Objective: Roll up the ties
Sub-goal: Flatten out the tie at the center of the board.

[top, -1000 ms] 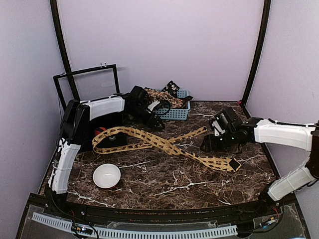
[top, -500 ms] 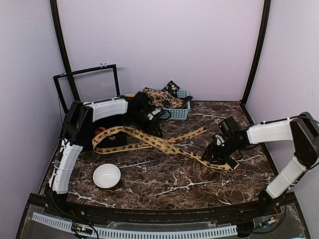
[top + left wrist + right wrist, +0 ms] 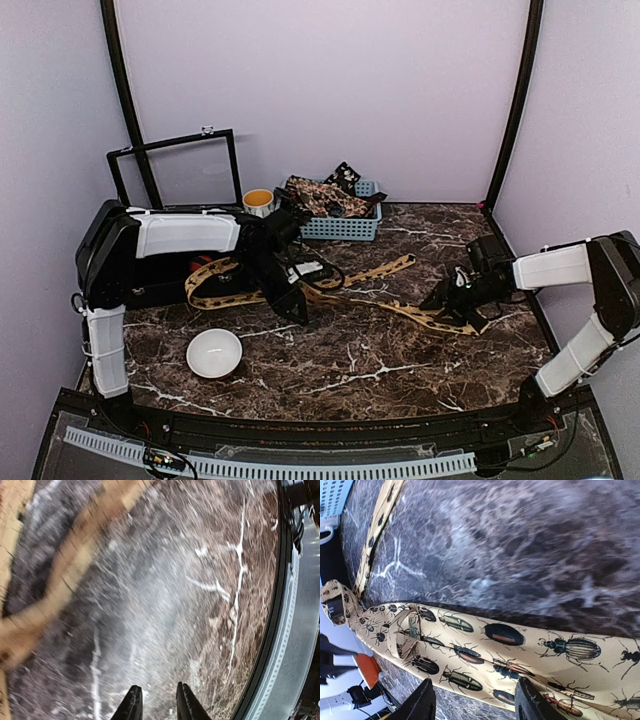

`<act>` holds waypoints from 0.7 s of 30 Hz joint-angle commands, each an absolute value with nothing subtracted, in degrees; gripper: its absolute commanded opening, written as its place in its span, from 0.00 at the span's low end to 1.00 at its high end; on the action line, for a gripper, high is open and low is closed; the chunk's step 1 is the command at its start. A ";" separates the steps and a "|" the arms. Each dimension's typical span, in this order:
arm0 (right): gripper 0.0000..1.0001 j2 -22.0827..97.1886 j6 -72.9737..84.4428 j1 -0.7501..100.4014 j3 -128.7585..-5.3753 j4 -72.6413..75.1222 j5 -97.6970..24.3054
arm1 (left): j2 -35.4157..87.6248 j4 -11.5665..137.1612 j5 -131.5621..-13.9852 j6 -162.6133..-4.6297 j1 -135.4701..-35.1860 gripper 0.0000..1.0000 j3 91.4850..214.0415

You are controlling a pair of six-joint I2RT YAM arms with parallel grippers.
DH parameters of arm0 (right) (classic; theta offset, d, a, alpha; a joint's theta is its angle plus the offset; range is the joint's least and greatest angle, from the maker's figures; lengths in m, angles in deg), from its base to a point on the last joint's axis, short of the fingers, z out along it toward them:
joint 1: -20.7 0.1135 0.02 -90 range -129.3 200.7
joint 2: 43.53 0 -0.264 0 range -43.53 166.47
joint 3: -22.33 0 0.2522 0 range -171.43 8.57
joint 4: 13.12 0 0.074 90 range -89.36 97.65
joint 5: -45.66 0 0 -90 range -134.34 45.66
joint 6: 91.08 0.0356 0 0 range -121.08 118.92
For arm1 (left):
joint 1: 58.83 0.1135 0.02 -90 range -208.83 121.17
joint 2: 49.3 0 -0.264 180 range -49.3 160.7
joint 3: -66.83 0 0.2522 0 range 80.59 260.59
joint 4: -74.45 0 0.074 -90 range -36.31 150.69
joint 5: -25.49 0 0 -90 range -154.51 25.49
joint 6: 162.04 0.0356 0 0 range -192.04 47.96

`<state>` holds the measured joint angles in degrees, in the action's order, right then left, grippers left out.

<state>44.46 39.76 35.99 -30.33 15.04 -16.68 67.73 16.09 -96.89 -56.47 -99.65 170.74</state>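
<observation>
Over the tie end, the right hand has dropped, wide; the left hand, narrow and empty, arrives. Rolling can probably start once the tie is gripped.

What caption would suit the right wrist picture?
Right claw open over the tan beetle-print tie on a dark marbled table.
</observation>
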 commanded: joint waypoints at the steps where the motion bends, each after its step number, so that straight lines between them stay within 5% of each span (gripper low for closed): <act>1: 0.56 45.12 39.51 31.68 -24.91 24.13 -27.28 | 62.52 17.85 -93.79 -54.65 -101.14 0.25 163.27; 6: 0.57 40.11 38.22 27.38 -24.72 27.76 -30.68 | 60.48 21.08 -93.00 -57.27 -103.47 0.31 160.88; 10: 0.57 38.52 35.93 27.08 -25.67 29.65 -31.13 | 57.05 31.79 -90.11 -59.88 -103.29 0.62 162.74; 14: 0.57 39.08 34.43 27.03 -25.09 30.19 -31.24 | 62.73 33.27 -85.68 -61.32 -102.33 0.75 173.55; 16: 0.56 38.77 34.22 26.98 -24.73 30.66 -31.62 | 68.00 32.97 -84.47 -64.23 -100.92 0.90 179.40; 21: 0.57 37.61 34.81 25.79 -24.98 31.75 -32.97 | 76.82 31.10 -84.80 -69.83 -96.78 0.86 190.48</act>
